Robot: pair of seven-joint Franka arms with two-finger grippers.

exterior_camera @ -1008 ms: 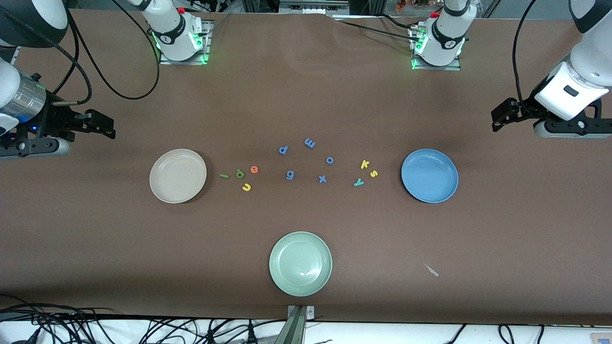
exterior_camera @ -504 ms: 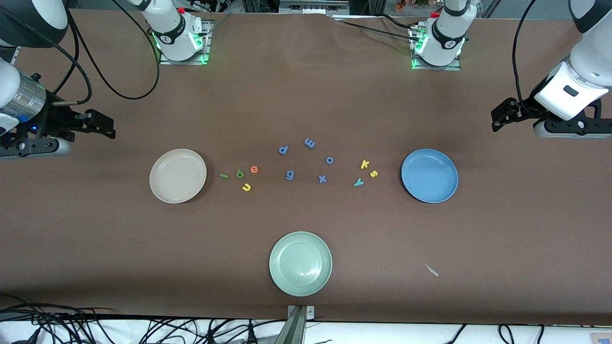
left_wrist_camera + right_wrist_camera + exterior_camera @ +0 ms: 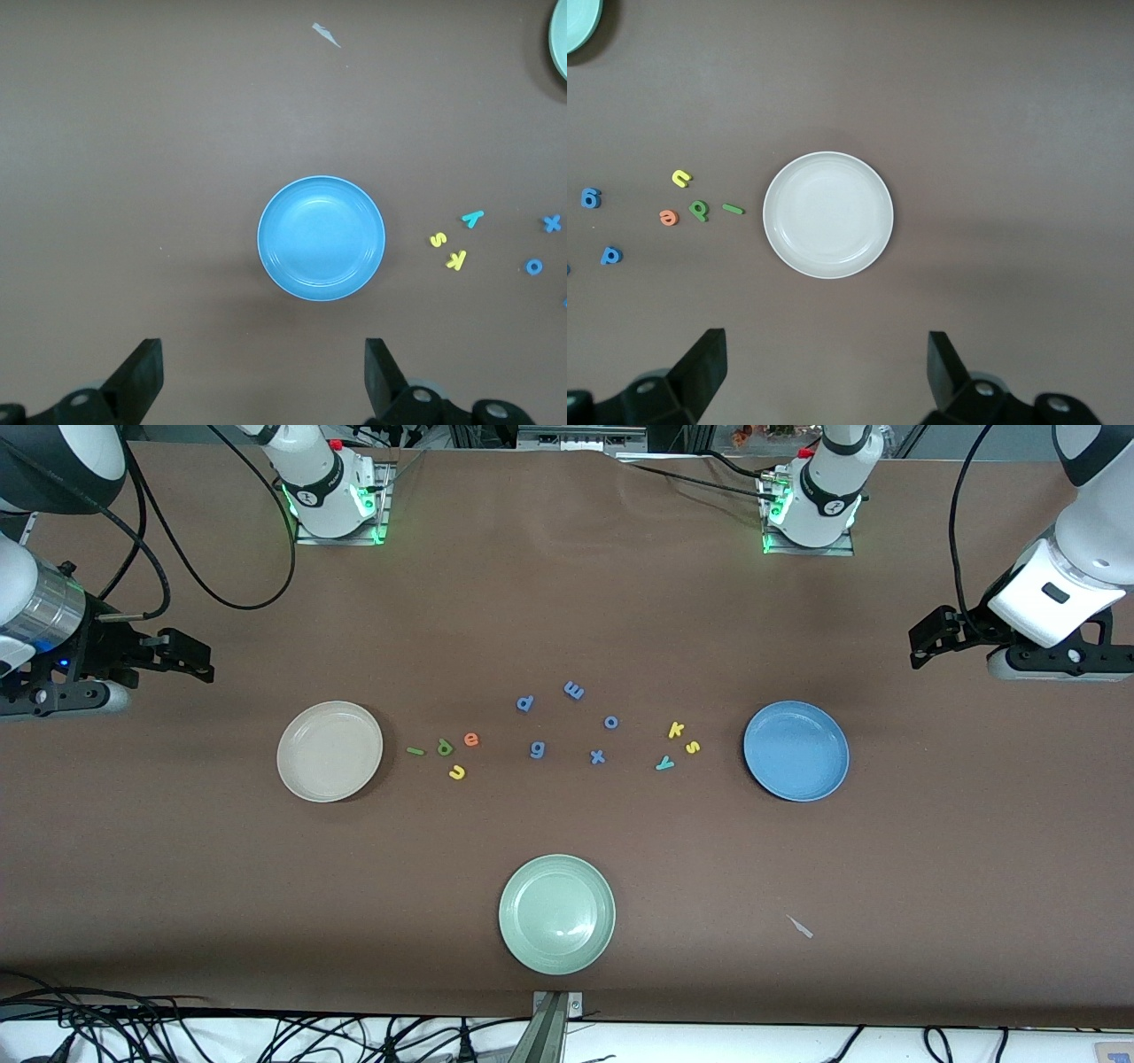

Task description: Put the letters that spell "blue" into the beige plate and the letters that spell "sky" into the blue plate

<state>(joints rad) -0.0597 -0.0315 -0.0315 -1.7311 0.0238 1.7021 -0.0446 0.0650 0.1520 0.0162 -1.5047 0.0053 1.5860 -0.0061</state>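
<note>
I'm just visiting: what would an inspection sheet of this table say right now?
Surface: brown table, one pale scrap toward the left arm's end.
Job's things: beige plate and blue plate hold nothing; blue letters lie beside the beige plate, sky letters beside the blue one.
Clutter: purple-blue letters in the middle; green plate nearest the camera.
Grippers: left tool open over the table near the blue plate, right tool open near the beige plate; both wait.
Cables: black cable loops on the table by the right arm.
Surroundings: more cables along the table's near edge.

Robot lab, bolted arm bases (image 3: 332,500), cables (image 3: 221,1036)
</note>
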